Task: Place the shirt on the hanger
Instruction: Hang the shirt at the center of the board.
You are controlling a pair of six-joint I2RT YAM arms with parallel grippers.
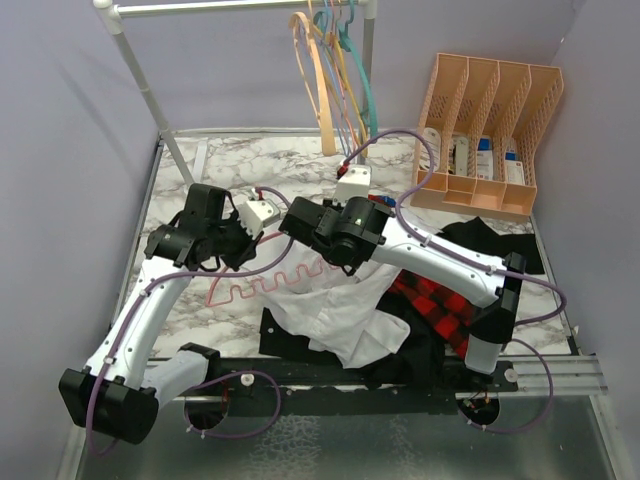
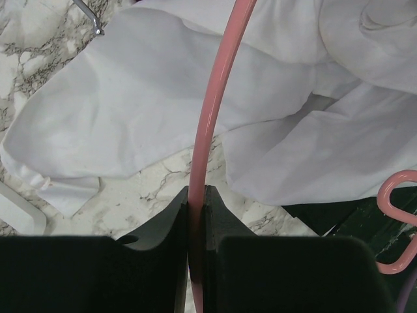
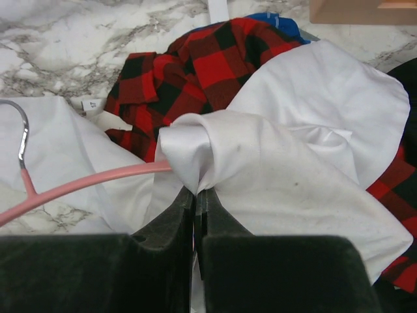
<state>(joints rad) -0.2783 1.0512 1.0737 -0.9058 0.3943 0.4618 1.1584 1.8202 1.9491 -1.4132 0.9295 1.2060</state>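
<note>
The white shirt (image 1: 335, 310) lies crumpled on the marble table in front of the arms. The pink hanger (image 1: 262, 282) is held up over its left part, wavy bar toward the front. My left gripper (image 1: 243, 243) is shut on the hanger's smooth arm (image 2: 212, 111), which runs up over the shirt (image 2: 130, 98); the gripper (image 2: 196, 195) pinches the rod between its pads. My right gripper (image 1: 338, 262) is shut on a bunched fold of the shirt (image 3: 280, 169), pinched at the jaw tips (image 3: 197, 193). The hanger arm (image 3: 85, 182) runs into that fold. Its metal hook (image 3: 23, 130) hangs in the air.
A red-and-black plaid shirt (image 1: 440, 300) and a black garment (image 1: 490, 240) lie right of the white shirt. A peach desk organizer (image 1: 490, 130) stands at the back right. A white rack (image 1: 150, 95) with several hangers (image 1: 335, 70) stands at the back.
</note>
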